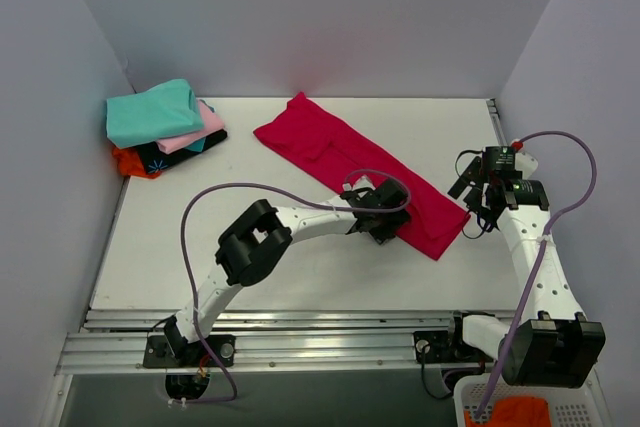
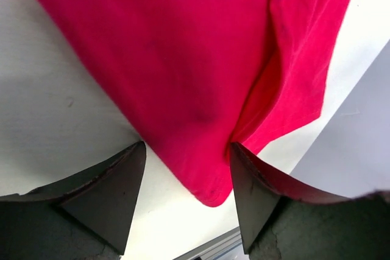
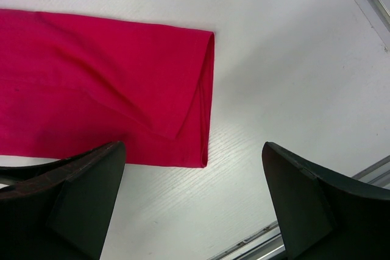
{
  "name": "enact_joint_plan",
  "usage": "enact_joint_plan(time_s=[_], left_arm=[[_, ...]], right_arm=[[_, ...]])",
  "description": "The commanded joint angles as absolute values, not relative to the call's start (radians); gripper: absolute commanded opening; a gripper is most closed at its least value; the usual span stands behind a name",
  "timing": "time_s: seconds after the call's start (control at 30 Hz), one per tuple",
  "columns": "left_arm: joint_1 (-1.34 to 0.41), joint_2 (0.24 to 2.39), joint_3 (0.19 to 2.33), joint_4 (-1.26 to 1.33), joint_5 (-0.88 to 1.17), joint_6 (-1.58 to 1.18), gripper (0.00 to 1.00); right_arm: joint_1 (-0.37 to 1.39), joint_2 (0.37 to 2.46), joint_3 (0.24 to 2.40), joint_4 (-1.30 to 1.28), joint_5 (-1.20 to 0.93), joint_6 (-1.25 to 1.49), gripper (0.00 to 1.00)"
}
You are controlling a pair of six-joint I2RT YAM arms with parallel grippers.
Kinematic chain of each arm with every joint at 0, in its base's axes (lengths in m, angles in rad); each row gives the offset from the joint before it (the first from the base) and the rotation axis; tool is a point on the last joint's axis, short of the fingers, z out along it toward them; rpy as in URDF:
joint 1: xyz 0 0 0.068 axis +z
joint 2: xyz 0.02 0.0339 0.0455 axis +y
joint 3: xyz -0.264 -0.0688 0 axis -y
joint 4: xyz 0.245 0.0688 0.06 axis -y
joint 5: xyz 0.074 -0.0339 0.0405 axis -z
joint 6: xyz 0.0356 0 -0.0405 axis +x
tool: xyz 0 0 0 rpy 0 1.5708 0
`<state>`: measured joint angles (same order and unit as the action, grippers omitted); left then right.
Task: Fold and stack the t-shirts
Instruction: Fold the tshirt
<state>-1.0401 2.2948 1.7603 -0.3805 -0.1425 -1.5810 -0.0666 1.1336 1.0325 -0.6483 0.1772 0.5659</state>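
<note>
The crimson-red t-shirt (image 1: 330, 147) lies folded into a long strip, running diagonally from the back middle of the table to the front right. My left gripper (image 1: 385, 222) is open at the strip's near edge. In the left wrist view the shirt (image 2: 183, 59) has a corner lying between my open fingers (image 2: 116, 193). My right gripper (image 1: 478, 202) is open and empty just right of the strip's front end. The right wrist view shows that folded end (image 3: 91, 77) reaching to my left finger (image 3: 85, 199). Folded teal (image 1: 150, 112), pink (image 1: 207, 125), black (image 1: 175, 154) and orange (image 1: 133, 162) shirts are stacked at the back left.
A white basket (image 1: 470, 412) holding orange cloth (image 1: 515, 413) sits below the table's front right corner. Metal rails (image 1: 300, 322) run along the table's near edge. Grey walls close in the left, back and right sides.
</note>
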Motion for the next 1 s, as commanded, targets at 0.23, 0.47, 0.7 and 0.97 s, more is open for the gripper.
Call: enact_joint_plan(time_s=[0.23,0.47,0.7,0.97], left_arm=[[-1.04,2.387,1.729,-0.387,-0.146,-1.589,0.33],[-1.006,2.343,1.662,-0.37,-0.107,-1.534,0.03],[-0.936,2.105,1.355,-0.399,-0.071,-1.387,0.02],[-0.879,1.717,1.022,-0.581,-0.149,-1.259,0.02]], right_arm=[[-0.069,1.114,1.043,-0.681,0.201,0.552,0.89],[-0.069,1.118,1.039,-0.675,0.201,0.557,0.89],[-0.068,1.114,1.017,-0.657,0.16,0.575,0.89],[-0.046,1.095,0.96,-0.62,0.051,0.617,0.88]])
